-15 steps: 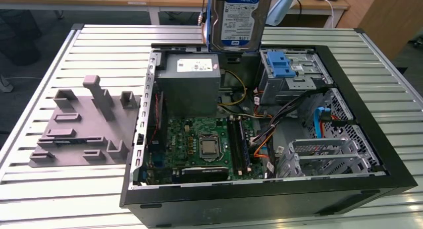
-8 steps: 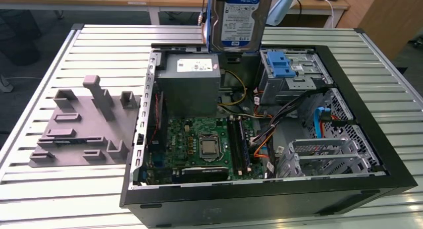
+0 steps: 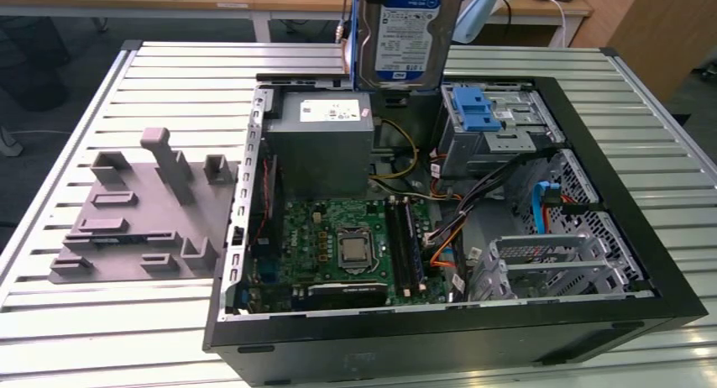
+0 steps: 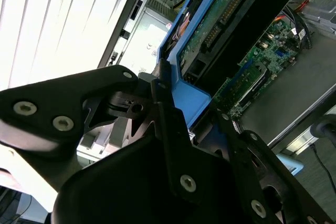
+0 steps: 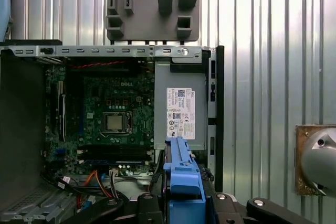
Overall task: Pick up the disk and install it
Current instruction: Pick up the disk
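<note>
Grey fixture (image 3: 140, 207): on slatted counter (image 3: 90, 321), exterior view's left.
Disk (image 3: 405, 35): upright, aloft above open case's (image 3: 448, 338) far side.
Gripper (image 5: 184, 204): clamped on disk's blue rail (image 5: 184, 174).
Blue-latched cage (image 3: 488, 123): right of disk, lower.
Risk: probable snag on cables (image 3: 476, 199) or cage rim if lowered tilted.
Hidden: disk's top cut off; pad contact unclear.

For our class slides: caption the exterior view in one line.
The disk hangs upright above the open computer case, not yet installed.
</note>
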Available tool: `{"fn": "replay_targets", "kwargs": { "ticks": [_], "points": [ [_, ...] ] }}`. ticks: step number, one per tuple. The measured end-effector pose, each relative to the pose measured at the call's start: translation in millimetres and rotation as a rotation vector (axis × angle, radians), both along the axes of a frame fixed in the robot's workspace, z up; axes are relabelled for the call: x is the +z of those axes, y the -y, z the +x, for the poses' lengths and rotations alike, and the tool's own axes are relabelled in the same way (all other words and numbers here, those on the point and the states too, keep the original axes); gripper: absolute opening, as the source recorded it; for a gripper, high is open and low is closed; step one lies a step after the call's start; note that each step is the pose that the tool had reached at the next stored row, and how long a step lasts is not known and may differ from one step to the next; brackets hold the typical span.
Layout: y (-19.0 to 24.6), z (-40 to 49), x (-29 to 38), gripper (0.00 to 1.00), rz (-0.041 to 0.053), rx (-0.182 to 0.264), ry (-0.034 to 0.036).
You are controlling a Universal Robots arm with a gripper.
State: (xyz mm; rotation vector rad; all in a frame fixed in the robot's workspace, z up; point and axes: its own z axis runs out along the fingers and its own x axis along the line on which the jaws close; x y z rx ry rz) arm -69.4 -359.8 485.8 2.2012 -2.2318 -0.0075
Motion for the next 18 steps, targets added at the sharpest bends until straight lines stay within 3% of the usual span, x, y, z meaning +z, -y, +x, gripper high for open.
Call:
{"fn": "replay_targets", "kwargs": {
  "ticks": [7, 18],
  "points": [
    [1.1, 0.0, 0.0, 0.36, -0.0001, 0.0, -0.0001],
    [6.4, 0.0, 0.0, 0.36, -0.0012, 0.0, 0.0]
  ]
}}
